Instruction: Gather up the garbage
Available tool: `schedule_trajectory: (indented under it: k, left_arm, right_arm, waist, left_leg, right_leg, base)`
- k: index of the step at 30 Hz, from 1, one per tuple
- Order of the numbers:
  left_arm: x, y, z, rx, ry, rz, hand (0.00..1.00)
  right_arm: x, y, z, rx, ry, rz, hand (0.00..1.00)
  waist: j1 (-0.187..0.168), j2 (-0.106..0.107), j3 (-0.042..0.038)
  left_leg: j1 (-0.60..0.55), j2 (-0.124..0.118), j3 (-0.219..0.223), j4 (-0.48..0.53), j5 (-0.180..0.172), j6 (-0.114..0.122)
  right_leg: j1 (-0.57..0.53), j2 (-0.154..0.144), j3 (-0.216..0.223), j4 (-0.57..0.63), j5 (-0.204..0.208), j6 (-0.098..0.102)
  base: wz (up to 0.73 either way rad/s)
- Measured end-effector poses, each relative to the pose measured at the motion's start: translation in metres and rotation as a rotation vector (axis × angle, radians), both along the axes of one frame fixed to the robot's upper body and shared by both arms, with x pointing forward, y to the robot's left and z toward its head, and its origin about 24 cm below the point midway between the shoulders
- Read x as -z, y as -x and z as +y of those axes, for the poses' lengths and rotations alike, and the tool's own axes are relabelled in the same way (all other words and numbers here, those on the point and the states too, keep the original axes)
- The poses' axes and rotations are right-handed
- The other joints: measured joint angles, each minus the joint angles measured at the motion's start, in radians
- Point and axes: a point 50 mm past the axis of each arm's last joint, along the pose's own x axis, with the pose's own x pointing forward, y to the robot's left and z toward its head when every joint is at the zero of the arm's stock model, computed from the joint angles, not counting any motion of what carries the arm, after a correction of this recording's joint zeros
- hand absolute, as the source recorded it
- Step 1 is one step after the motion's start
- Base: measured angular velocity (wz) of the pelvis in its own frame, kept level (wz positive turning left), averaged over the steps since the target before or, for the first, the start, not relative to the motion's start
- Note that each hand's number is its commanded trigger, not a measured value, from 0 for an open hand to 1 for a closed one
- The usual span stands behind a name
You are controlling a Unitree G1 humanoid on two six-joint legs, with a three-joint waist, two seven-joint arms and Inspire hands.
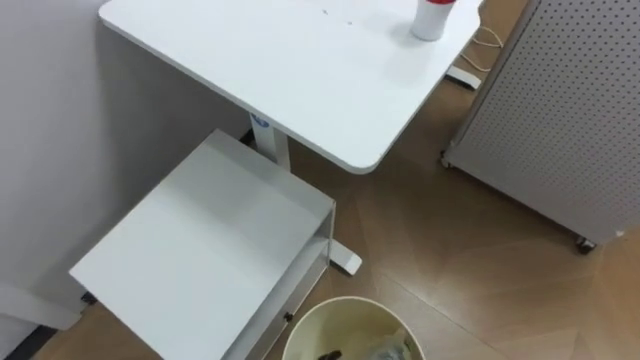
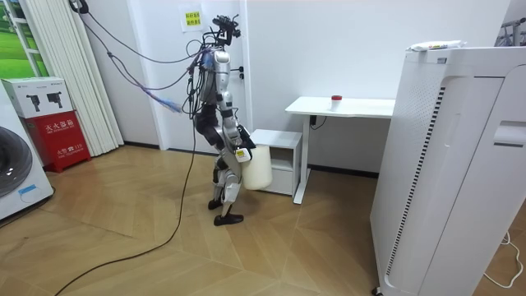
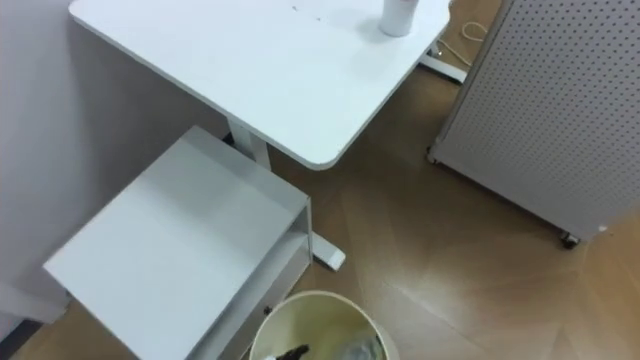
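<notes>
Standing just short of the desk with the bin low in front of me, I judge the job barely begun. The red-and-white container that I take for the garbage stands upright near the desk's right-hand edge, well apart from me and untouched. My right hand sits against the bin's side in the room view; it is clenched on the bin. A few scraps lie in the bin. Left to do, as I see it: step in beside the low cabinet, reach the container, and drop it in
</notes>
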Motion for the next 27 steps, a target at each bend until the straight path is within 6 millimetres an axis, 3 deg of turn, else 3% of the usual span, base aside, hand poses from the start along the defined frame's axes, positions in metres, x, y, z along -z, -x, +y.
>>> schedule_trajectory:
  k: [4,11,14,20,22,23,27]
  left_arm:
    - [0.001,0.001,0.004,-0.006,-0.01,0.002,0.0]
    - [-0.005,-0.004,0.008,-0.065,0.043,-0.035,0.0]
    - [-0.009,-0.002,0.01,-0.114,0.094,-0.055,0.0]
    - [-0.034,-0.018,0.031,-0.269,0.174,-0.224,0.0]
    - [-0.04,-0.021,0.036,-0.304,0.193,-0.269,0.0]
    - [-0.046,-0.023,0.038,-0.323,0.207,-0.302,0.0]
    - [-0.061,-0.031,0.04,-0.375,0.245,-0.404,0.0]
  right_arm:
    - [0.003,0.008,-0.003,0.005,0.004,0.022,1.0]
    - [0.005,0.021,-0.012,0.045,-0.005,0.035,1.0]
    - [0.007,0.026,-0.014,0.055,-0.008,0.041,1.0]
    - [0.005,0.035,-0.028,0.076,0.017,0.038,1.0]
    - [0.006,0.038,-0.032,0.093,0.023,0.042,1.0]
    - [0.006,0.042,-0.033,0.108,0.023,0.046,1.0]
    - [0.007,0.045,-0.036,0.092,0.046,0.056,1.0]
  waist:
    - [0.001,0.006,-0.0003]
    - [0.002,0.018,-0.0014]
    - [0.016,0.014,-0.0018]
    - [0.038,-0.001,-0.0019]
    - [0.047,-0.014,-0.0058]
    - [0.048,-0.022,-0.0116]
    - [0.052,-0.039,-0.026]
  left_leg:
    - [0.066,-0.012,0.0,-0.041,0.008,-0.004]
    - [0.139,-0.011,-0.009,-0.068,0.009,-0.007]
    - [0.186,-0.016,-0.011,-0.081,0.006,-0.012]
    - [0.233,-0.03,-0.07,-0.084,0.003,-0.026]
    - [0.262,-0.036,-0.084,-0.104,0.004,-0.029]
    - [0.277,-0.041,-0.107,-0.119,0.007,-0.035]
    - [0.339,-0.038,-0.109,-0.172,0.011,-0.042]
  right_leg:
    - [0.06,0.002,-0.001,-0.029,0.001,0.003]
    - [0.129,0.013,0.001,-0.064,0.002,0.006]
    - [0.159,0.017,0.022,-0.065,-0.005,0.006]
    - [0.198,0.031,0.045,-0.069,-0.006,0.002]
    - [0.216,0.033,0.056,-0.076,-0.005,0.0]
    - [0.23,0.037,0.057,-0.091,-0.001,0.0]
    - [0.286,0.057,0.073,-0.153,0.028,0.004]
  base:
    - [0.0]
    - [-0.02]
    - [-0.22]
    - [-0.18]
    - [-0.22]
    - [-0.09]
    - [-0.17]
